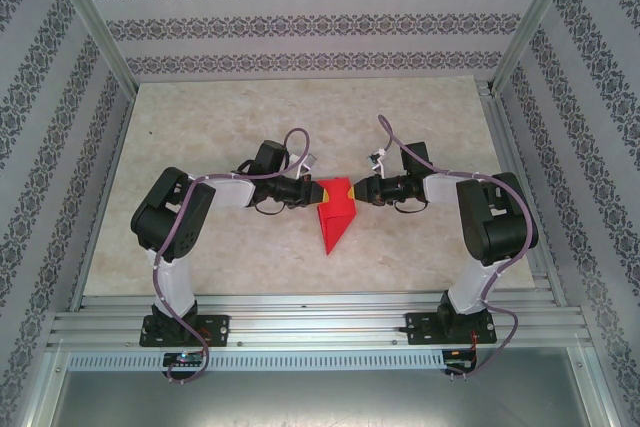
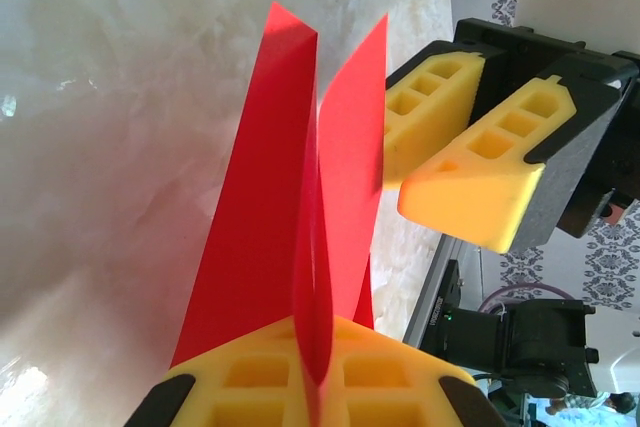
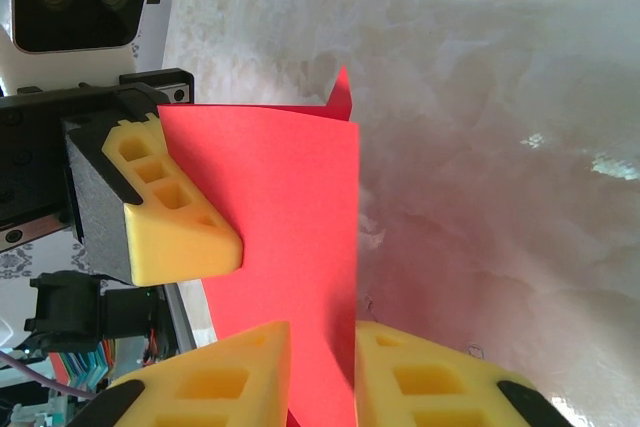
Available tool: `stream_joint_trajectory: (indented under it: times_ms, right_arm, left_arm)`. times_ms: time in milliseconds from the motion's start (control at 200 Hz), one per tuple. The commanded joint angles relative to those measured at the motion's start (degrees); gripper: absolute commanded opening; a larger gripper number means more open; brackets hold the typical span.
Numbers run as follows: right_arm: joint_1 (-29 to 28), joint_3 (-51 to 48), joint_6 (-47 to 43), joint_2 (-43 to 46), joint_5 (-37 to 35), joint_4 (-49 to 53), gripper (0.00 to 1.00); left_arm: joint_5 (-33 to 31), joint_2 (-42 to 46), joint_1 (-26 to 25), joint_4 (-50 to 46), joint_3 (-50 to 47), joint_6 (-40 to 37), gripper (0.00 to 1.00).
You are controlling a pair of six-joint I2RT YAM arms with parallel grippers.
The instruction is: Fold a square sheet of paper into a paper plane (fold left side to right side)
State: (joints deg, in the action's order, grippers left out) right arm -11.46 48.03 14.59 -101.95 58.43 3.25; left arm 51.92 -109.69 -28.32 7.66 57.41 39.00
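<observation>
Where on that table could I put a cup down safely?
The far half of the table, up to the back wall, is bare; so is the near strip below the paper. The middle is crowded: left gripper and right gripper meet at the paper.

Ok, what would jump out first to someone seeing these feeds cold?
The red paper, folded into a pointed wedge, sits mid-table between the two arms. The left gripper is shut on its upper left side. The right gripper faces it from the other side, its fingers straddling the paper with a gap between them.
</observation>
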Motion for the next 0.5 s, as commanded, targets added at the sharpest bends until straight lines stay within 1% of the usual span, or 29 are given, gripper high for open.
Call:
stream_joint_trajectory:
  times_ms: [0, 120, 195, 235, 290, 320, 365, 450, 495]
  right_arm:
    - [0.6, -0.6, -1.8, 1.1, 1.3, -0.6, 0.2]
    - [0.6, -0.3, -1.7, 1.1, 0.7, 0.0, 0.13]
    - [0.6, 0.0, -2.0, 1.1, 0.0, 0.9, 0.04]
    - [0.6, 0.1, -1.9, 1.1, -0.4, 1.2, 0.0]
    - [0.5, 0.3, -1.8, 1.2, -1.5, 2.2, 0.0]
    - [0.5, 0.3, -1.7, 1.4, -1.9, 2.5, 0.0]
    - [0.4, 0.4, -1.5, 1.6, -3.4, 3.4, 0.0]
    - [0.0, 0.3, -0.9, 2.2, -5.2, 4.7, 0.0]
    - [-0.3, 0.1, 0.3, 2.7, -6.6, 5.0, 0.0]
  left_arm:
    - [-0.4, 0.5, -0.5, -1.2, 1.4, -2.2, 0.05]
    - [-0.4, 0.2, -0.5, -1.2, 1.5, -2.1, 0.05]
    - [-0.5, 0.3, -0.5, -1.4, 1.5, -2.4, 0.06]
    - [-0.8, 0.2, -0.4, -1.9, 1.6, -2.6, 0.09]
    - [-1.5, 0.6, -0.3, -2.9, 1.7, -3.2, 0.14]
    - [-2.1, 0.9, -0.3, -3.5, 1.7, -3.6, 0.17]
    - [-3.2, 1.9, 0.0, -4.7, 1.6, -4.3, 0.26]
    - [-6.0, 4.7, 0.8, -8.0, 1.4, -6.0, 0.48]
    - [-8.4, 6.8, 1.1, -10.9, 1.6, -7.4, 0.56]
